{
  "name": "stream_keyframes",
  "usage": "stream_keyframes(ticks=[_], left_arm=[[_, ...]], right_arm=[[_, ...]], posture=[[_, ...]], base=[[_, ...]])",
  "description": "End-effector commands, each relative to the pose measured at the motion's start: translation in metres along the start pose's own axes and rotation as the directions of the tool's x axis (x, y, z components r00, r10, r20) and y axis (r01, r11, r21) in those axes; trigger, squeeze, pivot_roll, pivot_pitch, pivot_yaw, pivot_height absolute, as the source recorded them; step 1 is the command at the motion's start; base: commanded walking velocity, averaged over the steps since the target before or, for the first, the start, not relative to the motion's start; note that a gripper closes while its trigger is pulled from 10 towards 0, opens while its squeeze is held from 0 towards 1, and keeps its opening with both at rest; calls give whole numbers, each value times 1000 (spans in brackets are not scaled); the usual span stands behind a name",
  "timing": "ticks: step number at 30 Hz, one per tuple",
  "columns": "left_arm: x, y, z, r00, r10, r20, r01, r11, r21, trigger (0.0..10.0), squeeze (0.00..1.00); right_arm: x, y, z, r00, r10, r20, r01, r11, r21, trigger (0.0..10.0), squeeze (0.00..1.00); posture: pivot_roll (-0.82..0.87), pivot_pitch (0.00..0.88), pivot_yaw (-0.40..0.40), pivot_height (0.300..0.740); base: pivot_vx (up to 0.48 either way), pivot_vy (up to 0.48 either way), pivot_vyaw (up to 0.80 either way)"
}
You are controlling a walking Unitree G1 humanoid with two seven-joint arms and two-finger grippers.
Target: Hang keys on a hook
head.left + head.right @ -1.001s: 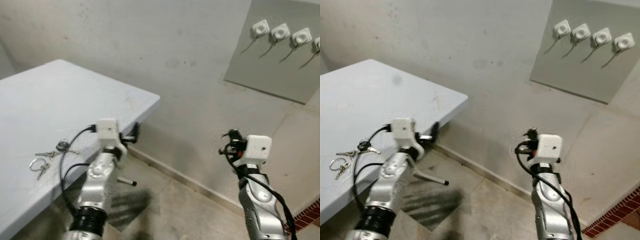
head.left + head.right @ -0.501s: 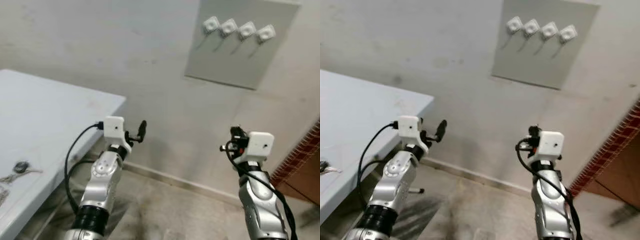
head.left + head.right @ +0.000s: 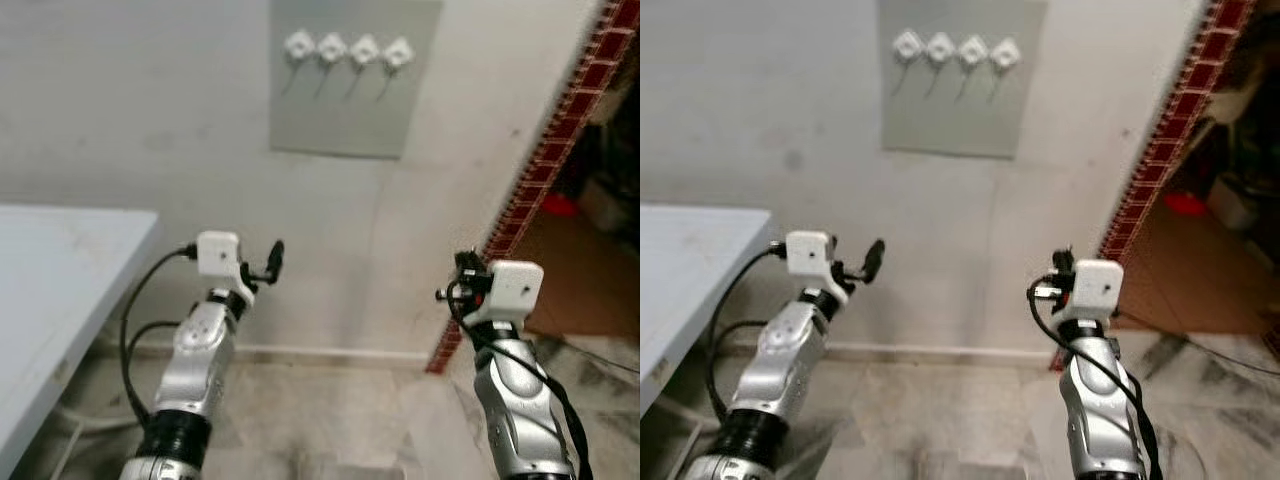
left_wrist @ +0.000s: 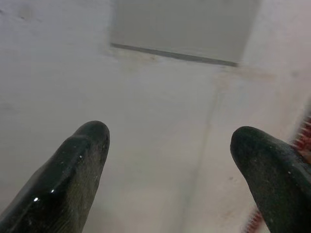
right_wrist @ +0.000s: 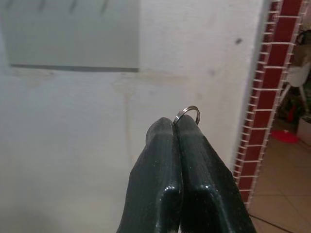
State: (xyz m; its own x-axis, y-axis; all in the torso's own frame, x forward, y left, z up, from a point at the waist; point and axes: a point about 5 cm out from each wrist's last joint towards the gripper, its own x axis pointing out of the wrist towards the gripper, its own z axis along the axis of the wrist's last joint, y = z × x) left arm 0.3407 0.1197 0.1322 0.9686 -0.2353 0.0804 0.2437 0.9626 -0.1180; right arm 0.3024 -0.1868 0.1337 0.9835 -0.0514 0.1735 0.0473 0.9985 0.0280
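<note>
While my right gripper [image 5: 177,127] is pinched fully closed on the key ring [image 5: 188,112], only a loop of it poking past the fingertips, pickup looks done; hanging isn't. My left gripper [image 4: 170,145] is spread wide, holding nothing. Ahead, up on the wall, grey panel [image 3: 355,110] carries four white hooks [image 3: 347,50] in a row, all bare. Left to do: close in, raise the ring, slip it over one hook. One table [image 3: 50,270] at my left.
</note>
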Motion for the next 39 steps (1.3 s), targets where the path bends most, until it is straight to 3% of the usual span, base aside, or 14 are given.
stream_keyframes(ticks=[1, 12, 16, 39], left_arm=[[-2, 2, 0, 1000, -16, -1, 16, 1000, 17, 10000, 0], [-17, 19, -3, 1000, -16, -11, 17, 999, 37, 10000, 0], [-18, 20, -3, 1000, -4, -2, 4, 1000, 7, 10000, 0], [-19, 18, -3, 1000, -10, -8, 10, 1000, -5, 10000, 0]], right_arm=[[1, 1, 4, 1000, 5, 23, -5, 1000, 0, 10000, 0], [-19, -21, -1, 1000, -25, 2, 25, 999, -39, 10000, 0], [-22, -20, -2, 1000, -26, -2, 26, 999, -40, 10000, 0], [-21, -16, 1, 1000, -7, -7, 6, 999, -40, 10000, 0]], posture=[[-34, 14, -13, 740], [-44, 4, -6, 740], [-45, 1, -8, 740], [-44, 1, -18, 740]], base=[[0, 0, 0], [0, 0, 0], [141, 0, 0], [292, 0, 0]])
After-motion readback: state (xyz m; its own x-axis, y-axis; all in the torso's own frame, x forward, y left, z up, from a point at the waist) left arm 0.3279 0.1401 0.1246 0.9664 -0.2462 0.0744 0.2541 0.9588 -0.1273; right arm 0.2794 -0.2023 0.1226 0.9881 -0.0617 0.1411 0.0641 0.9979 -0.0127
